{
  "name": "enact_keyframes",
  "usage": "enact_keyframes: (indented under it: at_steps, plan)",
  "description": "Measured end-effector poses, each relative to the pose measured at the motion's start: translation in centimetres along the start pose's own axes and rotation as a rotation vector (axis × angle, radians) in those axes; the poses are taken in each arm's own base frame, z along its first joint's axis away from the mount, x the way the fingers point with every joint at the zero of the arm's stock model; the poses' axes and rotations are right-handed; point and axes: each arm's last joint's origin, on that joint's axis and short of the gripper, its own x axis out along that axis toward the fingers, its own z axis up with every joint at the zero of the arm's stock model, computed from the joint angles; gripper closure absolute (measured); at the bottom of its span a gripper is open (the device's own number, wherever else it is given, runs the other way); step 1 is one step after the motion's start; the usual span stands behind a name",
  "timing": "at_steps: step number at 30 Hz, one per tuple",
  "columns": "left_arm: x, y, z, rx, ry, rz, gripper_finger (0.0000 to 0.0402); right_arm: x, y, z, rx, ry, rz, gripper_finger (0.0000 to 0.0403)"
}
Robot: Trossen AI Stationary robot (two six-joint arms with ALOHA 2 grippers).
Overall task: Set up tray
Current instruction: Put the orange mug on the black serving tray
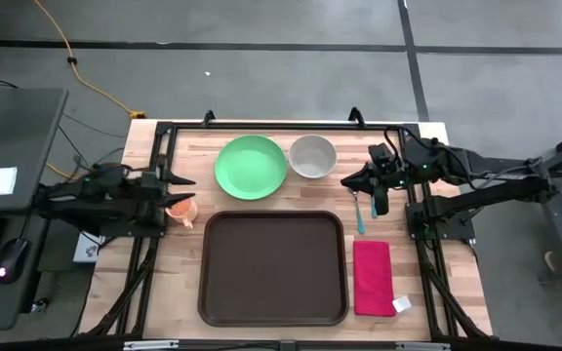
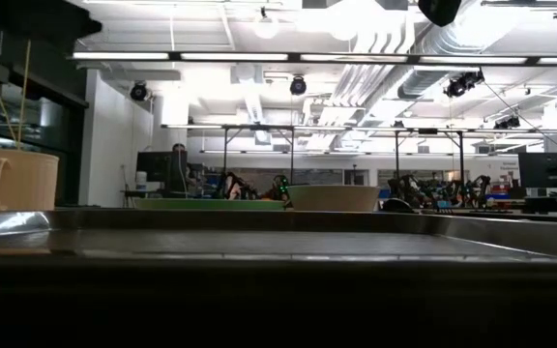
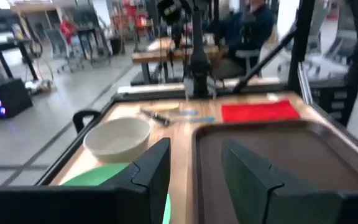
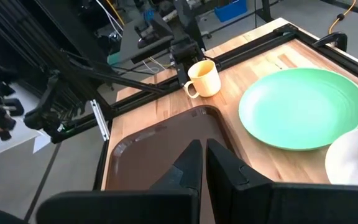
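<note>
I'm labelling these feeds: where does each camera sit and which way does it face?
High: overhead, straight down on the tray; both arms show.
Low: table height, across the tray rim into the room; no arm.
Left wrist: past the open left gripper toward the bowl.
Right wrist: past the shut right gripper toward the cup.
All share the tray.

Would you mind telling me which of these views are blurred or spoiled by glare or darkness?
Left wrist view: soft throughout, the red napkin and white bowl smeared. Low view: the ceiling lights blow out, while the tray rim in front is nearly black, with glare at its left end. High view: evenly lit and sharp. Right wrist view: clear on the green plate, the yellow mug crisp.
</note>
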Motion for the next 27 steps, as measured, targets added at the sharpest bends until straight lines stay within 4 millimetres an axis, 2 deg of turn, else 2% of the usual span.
enact_keyframes:
  at_steps: [6, 13, 20, 27]
  plan:
    - [-1.9, 0.6, 3.7, 0.034, 0.110, 0.011, 0.0227, 0.0, -0.1, 0.0, -0.005, -0.009, -0.019, 0.0402]
    - [-1.0, 0.9, 6.4, 0.047, 0.323, -0.001, 0.0227, 0.0, -0.1, 0.1, -0.045, -0.020, -0.044, 0.0402]
    - [0.9, 0.6, 7.2, 0.088, 0.430, -0.076, 0.0227, -0.1, -0.3, 0.2, -0.156, -0.041, -0.103, 0.0402]
    - [1.0, 0.5, 7.3, 0.079, 0.413, -0.117, 0.0227, -0.1, -0.3, 0.2, -0.211, -0.047, -0.105, 0.0402]
